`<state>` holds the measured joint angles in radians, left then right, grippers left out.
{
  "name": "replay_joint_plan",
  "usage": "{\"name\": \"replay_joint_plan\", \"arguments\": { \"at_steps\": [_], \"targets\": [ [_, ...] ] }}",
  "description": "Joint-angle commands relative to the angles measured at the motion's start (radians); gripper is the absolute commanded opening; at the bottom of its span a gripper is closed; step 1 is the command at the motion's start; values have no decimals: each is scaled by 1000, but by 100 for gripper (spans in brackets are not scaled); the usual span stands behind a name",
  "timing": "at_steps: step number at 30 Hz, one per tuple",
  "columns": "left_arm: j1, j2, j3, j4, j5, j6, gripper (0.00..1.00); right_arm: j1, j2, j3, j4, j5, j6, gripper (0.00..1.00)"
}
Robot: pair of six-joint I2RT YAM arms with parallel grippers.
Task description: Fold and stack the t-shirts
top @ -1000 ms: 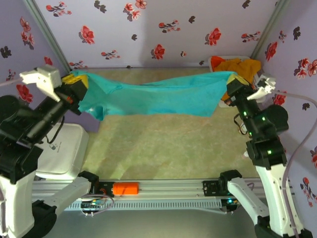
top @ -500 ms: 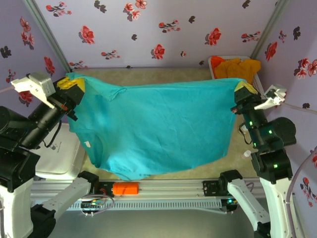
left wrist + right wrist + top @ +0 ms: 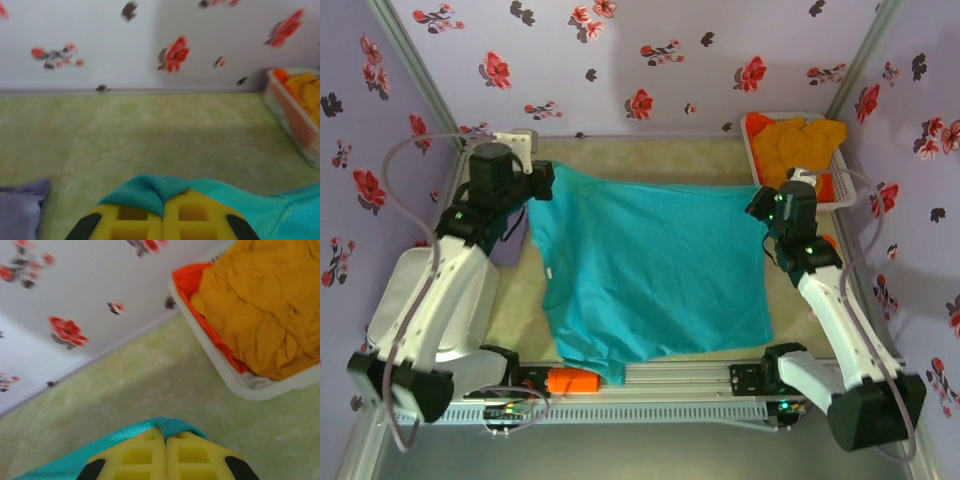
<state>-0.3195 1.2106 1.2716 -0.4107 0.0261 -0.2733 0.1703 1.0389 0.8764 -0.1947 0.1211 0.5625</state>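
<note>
Left fingers (image 3: 135, 217): yellow, pressed together; we record a fold of the teal t-shirt (image 3: 650, 270) pinched between them at its far-left corner. Right fingers (image 3: 137, 455): likewise closed, clamping the far-right corner's hem. Teal t-shirt: held stretched out above the green worktop (image 3: 150, 135) between both arms. Orange-yellow t-shirts (image 3: 800, 140): heaped in the white basket (image 3: 220, 370), far-right corner. Lavender cloth (image 3: 20, 210): left of the left fingers.

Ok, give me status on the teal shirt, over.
Left fingers and right fingers shut on teal shirt, far corners. Shirt held stretched out above table, near hem at front rail. Orange bottle beside that hem.
</note>
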Motion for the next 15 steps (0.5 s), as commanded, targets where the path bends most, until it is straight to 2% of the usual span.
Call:
{"name": "replay_joint_plan", "arguments": {
  "at_steps": [1,6,10,15],
  "targets": [
    [45,105,36,105,7,-75,0,-34,130,49,140,-63,39,0],
    [88,342,139,170,93,-105,0,-70,411,204,132,-182,-1,0],
    [130,544,312,105,191,-159,0,-118,577,323,115,-288,31,0],
    [138,647,404,50,259,-208,0,-148,699,411,50,-420,59,0]
  ]
}}
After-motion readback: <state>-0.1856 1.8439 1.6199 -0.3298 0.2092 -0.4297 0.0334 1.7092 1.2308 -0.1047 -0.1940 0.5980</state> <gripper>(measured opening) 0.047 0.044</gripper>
